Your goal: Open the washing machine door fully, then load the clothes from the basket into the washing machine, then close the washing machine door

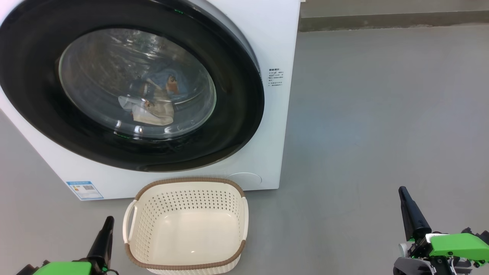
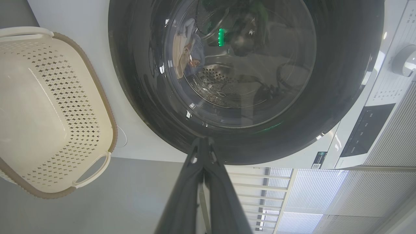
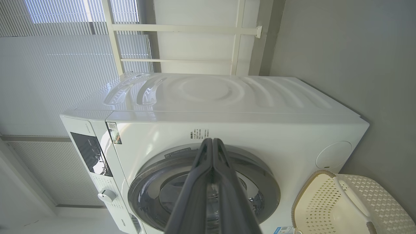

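The white washing machine [image 1: 263, 46] has its round black-rimmed door [image 1: 237, 114] closed flat against the front. Through the glass I see the clothes [image 1: 156, 101], light blue and beige, lying in the drum. The cream basket [image 1: 187, 223] stands on the floor before the machine with nothing in it. My left gripper [image 1: 109, 221] is shut at the lower left, just left of the basket. My right gripper [image 1: 403, 191] is shut at the lower right, far from the machine. The left wrist view shows the door [image 2: 338, 81], the clothes [image 2: 185, 52] and the basket [image 2: 48, 110].
Grey floor [image 1: 382, 114] stretches to the right of the machine up to a wall base [image 1: 393, 19]. The right wrist view shows the machine [image 3: 227, 97], its control panel [image 3: 87, 152], its knob [image 3: 106, 195] and window blinds [image 3: 48, 65] behind.
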